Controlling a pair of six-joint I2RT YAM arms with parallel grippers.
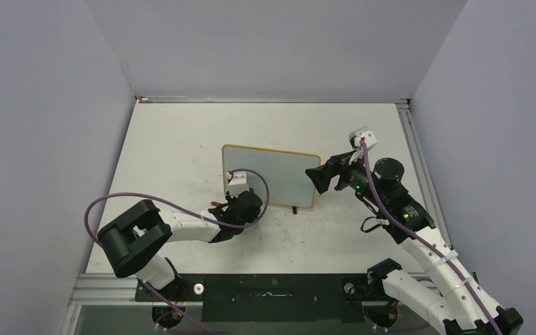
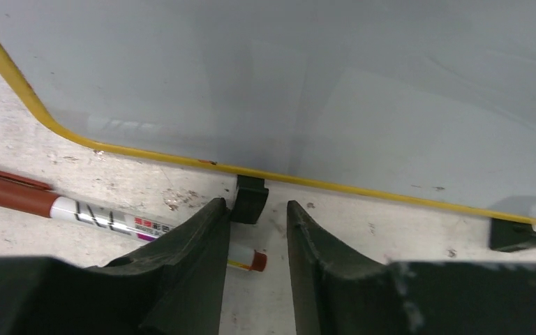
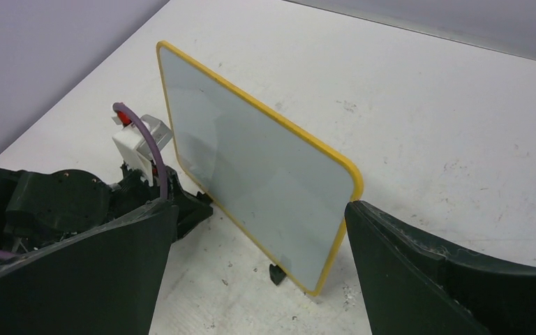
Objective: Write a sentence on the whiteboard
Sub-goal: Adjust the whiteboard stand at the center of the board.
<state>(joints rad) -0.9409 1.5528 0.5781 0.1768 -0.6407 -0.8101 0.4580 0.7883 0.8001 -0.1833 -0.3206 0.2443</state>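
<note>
1. Leftmost, ahead and to the left of the left jaws, a marker (image 2: pixel 105 215) lies flat on the counter (image 1: pixel 174 139). Its dark red cap points away to the left. Its white printed barrel passes behind the left-hand finger, and a small red end shows in the gap between the two fingers.
2. We see the left jaws low over the counter, with a narrow gap between their dark fingers (image 2: pixel 195 272). Nothing is gripped between them. The marker lies crosswise to them, and we cannot tell whether a finger touches it.
3. Straight ahead of that gap, just beyond the fingertips, a small black foot (image 2: pixel 249 199) clips the lower yellow rim of the whiteboard (image 2: pixel 321 84). The board's glossy grey-white face fills the view ahead of these jaws.
4. Further right along the same rim, well to the right of the left jaws, we find a second black foot (image 2: pixel 520 235).
5. From above, the whiteboard is between the two sets of jaws. The left jaws are at its near left corner and the right jaws are at its right edge.
6. We see the right jaws spread wide, holding nothing. Ahead of them the whiteboard stands upright on its long edge on the counter. Its near end lies between the lines of the two fingers.
7. Its rounded upper corner is just beside the tip of the right-hand finger (image 3: pixel 447 279). We cannot tell whether they touch.
</note>
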